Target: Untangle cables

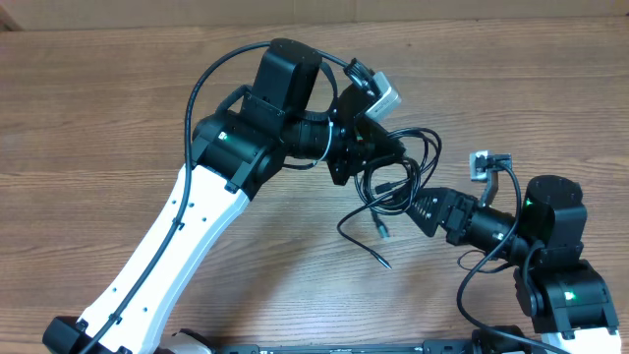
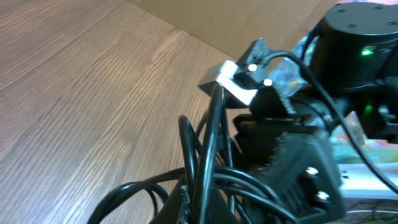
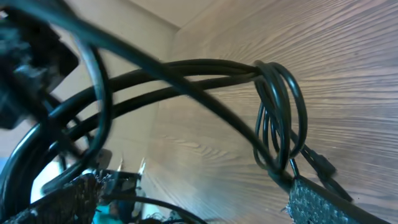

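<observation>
Several cables, pinched in the closed left tool, pass through the wide-open right tool.

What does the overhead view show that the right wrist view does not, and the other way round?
Only overhead: the front parts of the left arm and right arm, meeting at the tangle. Only right wrist: close up, a coil of loops wrapped round the long strands, between its open jaws. Both: the black cables above the wooden table.
</observation>
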`<state>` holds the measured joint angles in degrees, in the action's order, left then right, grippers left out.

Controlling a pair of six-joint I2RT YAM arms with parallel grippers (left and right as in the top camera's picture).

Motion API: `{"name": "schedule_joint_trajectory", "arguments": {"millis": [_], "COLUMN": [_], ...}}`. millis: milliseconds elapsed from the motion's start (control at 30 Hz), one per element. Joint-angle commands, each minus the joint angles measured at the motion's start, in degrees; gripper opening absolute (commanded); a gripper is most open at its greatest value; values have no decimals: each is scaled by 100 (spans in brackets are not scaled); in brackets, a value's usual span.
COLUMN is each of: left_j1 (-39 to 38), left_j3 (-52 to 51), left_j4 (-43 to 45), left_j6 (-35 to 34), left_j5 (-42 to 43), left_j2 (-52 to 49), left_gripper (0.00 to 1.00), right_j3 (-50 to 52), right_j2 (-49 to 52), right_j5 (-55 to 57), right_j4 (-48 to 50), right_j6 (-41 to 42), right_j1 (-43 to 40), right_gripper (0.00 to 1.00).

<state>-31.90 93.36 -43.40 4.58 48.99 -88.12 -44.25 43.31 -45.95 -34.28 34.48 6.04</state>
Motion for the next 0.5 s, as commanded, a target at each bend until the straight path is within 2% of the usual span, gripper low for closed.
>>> {"name": "schedule_joint_trajectory", "arguments": {"millis": [0,100,267,467], "left_j1": [-81,-94,-579,-855], "left_j3": [129,129,129,129], "left_j4": [-13,-44,-151,76], "left_j6": [-35,-35,-31,-33], "left_j5": [-262,-251,-223,-223], "left_j2": [122,122,122,122], "left_gripper": [4,4,4,4], "right_j3": [-74,-74,-74,-72], "right_j2": [-26,-26,-24,11], "right_j5": [-326,-326,-243,433], "right_j4": [127,284,817,269], "right_j6": [-44,-39,-13,-7], "right_j1": [-11,-11,-13,-13], "right_gripper": [96,96,96,95]}}
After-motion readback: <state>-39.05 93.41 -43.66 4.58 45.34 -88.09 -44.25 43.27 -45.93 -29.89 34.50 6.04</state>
